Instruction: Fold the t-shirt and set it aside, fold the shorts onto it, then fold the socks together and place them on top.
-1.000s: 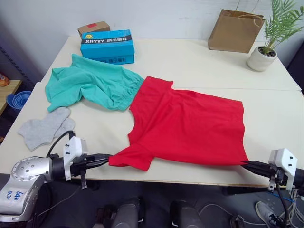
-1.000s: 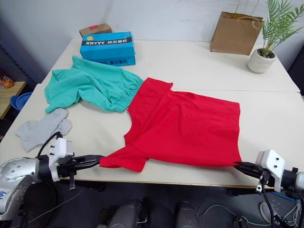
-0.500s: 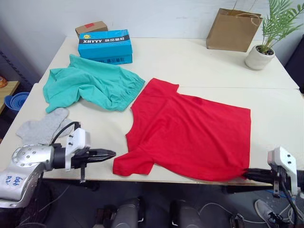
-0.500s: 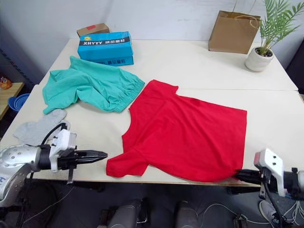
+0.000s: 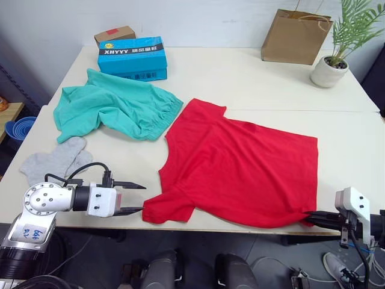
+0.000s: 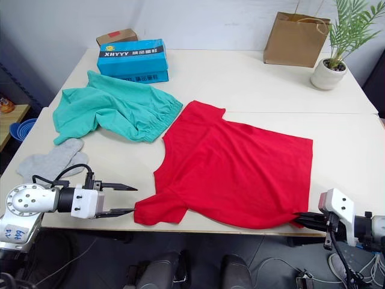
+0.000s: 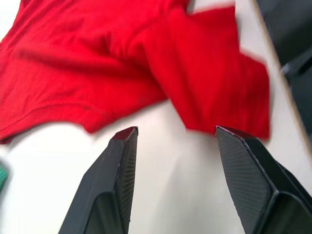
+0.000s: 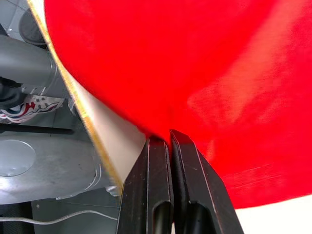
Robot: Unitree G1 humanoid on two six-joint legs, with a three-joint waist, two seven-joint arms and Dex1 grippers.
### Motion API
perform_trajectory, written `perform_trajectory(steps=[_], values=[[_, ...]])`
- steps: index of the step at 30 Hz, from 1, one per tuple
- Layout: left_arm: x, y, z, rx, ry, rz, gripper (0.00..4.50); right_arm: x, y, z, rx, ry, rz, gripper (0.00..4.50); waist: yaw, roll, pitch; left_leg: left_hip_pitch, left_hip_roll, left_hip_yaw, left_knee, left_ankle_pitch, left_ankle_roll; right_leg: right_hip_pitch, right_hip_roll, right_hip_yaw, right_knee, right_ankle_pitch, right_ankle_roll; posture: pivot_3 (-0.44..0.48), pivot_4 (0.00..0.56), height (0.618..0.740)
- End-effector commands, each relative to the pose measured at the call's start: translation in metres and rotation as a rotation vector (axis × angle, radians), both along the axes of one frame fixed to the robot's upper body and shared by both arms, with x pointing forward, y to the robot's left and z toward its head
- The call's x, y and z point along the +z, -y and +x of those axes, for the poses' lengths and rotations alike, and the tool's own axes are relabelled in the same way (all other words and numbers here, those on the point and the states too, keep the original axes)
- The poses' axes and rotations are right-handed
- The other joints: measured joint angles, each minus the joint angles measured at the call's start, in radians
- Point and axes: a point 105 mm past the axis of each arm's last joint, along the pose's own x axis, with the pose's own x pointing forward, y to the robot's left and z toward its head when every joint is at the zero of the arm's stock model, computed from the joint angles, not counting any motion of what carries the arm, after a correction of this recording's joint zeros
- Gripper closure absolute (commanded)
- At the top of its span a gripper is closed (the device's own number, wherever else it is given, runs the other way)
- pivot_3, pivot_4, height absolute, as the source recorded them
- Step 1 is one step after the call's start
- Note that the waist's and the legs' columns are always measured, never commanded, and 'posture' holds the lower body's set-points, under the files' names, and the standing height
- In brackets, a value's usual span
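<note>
We see the left gripper as two slim black fingers, their inner faces finely cross-hatched, fixed to a white block behind which sits a round silver joint housing dotted with small dark screws. A thin black cable loops over that wrist, and blue handwritten marks show on the grey forearm. The right gripper has matching black fingers on a white angular block

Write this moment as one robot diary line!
t-shirt: flat | left gripper: open by sleeve | right gripper: shut on hem | shorts, socks: untouched
</note>
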Motion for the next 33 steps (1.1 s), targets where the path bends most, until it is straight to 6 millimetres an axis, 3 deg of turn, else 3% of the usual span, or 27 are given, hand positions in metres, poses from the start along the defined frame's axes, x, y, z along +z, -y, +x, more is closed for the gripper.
perform_trajectory(steps=[1, 9, 16, 21, 24, 28, 31, 33], values=[[0.003, 0.005, 0.001, -0.065, 0.112, 0.013, 1.85, 0.004, 0.001, 0.001, 0.003, 0.034, 0.005, 4.50, 0.000, 0.000, 0.000, 0.000, 0.000, 0.000, 0.000, 0.000, 0.000, -0.001, 0.000, 0.000, 0.001, 0.000, 0.000, 0.000, 0.150, 0.740], [-0.004, 0.013, 0.002, -0.119, 0.153, 0.014, 1.85, 0.005, -0.002, 0.006, 0.004, 0.042, 0.012, 4.50, 0.000, 0.000, 0.000, 0.000, 0.000, 0.000, 0.000, 0.000, -0.002, -0.002, 0.000, -0.003, 0.006, 0.001, 0.002, 0.000, 0.150, 0.740], [-0.013, 0.044, -0.014, -0.224, 0.159, -0.061, 1.85, 0.004, -0.007, 0.010, 0.001, 0.042, 0.022, 4.50, -0.001, 0.000, 0.000, 0.000, 0.000, 0.000, 0.003, 0.000, -0.001, -0.001, -0.001, -0.003, 0.008, 0.001, 0.002, 0.000, 0.150, 0.740], [-0.019, 0.048, -0.023, -0.229, 0.130, -0.081, 1.85, 0.002, -0.007, 0.010, -0.005, 0.038, 0.025, 4.50, -0.001, 0.000, 0.000, 0.000, 0.000, -0.001, 0.003, 0.000, -0.001, -0.002, 0.000, -0.003, 0.009, 0.001, 0.002, 0.000, 0.150, 0.740], [-0.019, 0.051, -0.026, -0.246, 0.120, -0.097, 2.42, 0.001, -0.009, 0.009, -0.007, 0.033, 0.029, 4.50, -0.001, 0.000, 0.000, 0.000, 0.000, 0.000, 0.003, 0.000, -0.001, -0.002, 0.000, -0.003, 0.009, 0.001, 0.002, 0.000, 0.150, 0.740], [-0.018, 0.053, -0.026, -0.236, 0.077, -0.116, 3.63, 0.000, -0.009, 0.009, -0.008, 0.028, 0.030, 4.50, 0.000, 0.000, 0.000, 0.000, 0.000, 0.000, 0.003, 0.000, -0.001, -0.002, -0.001, -0.003, 0.009, 0.001, 0.002, 0.000, 0.150, 0.740], [-0.016, 0.055, -0.028, -0.171, -0.051, -0.191, 4.46, 0.007, -0.012, 0.014, 0.003, 0.079, 0.056, 4.50, -0.001, 0.000, 0.000, 0.000, 0.000, -0.001, 0.003, 0.000, -0.001, -0.002, 0.000, -0.003, 0.009, 0.001, 0.002, 0.000, 0.150, 0.740], [-0.015, 0.054, -0.034, -0.119, -0.183, -0.248, 4.46, 0.013, -0.013, 0.015, 0.003, 0.102, 0.078, 4.50, -0.004, 0.000, 0.000, 0.001, 0.000, -0.001, 0.003, 0.000, -0.001, -0.002, 0.000, -0.003, 0.010, 0.001, 0.002, 0.000, 0.150, 0.740]])
